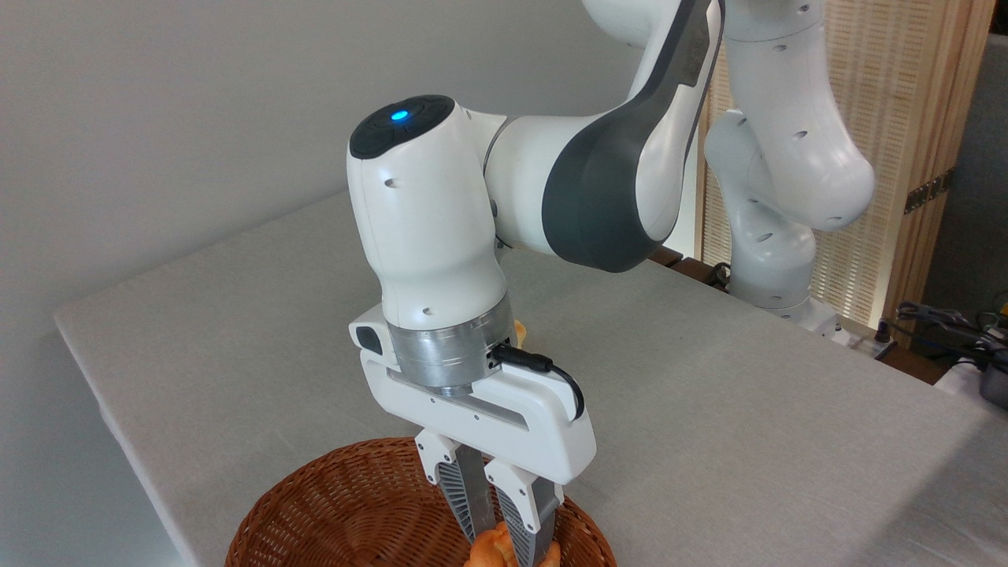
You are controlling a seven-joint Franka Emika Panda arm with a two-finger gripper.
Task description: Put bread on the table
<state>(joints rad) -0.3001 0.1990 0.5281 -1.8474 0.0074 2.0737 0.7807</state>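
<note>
The bread is a lumpy orange-golden bun at the bottom edge of the picture, inside the brown wicker basket. My gripper reaches down into the basket and is shut on the bread, whose orange bulges show on both sides of the fingers. The lower part of the bun is cut off by the frame. The table, covered in light grey cloth, stretches behind and to the right of the basket.
A small orange-yellow bit peeks out from behind my wrist, mostly hidden. The arm's base stands at the table's far right edge. Cables and a dark pot lie beyond the right edge.
</note>
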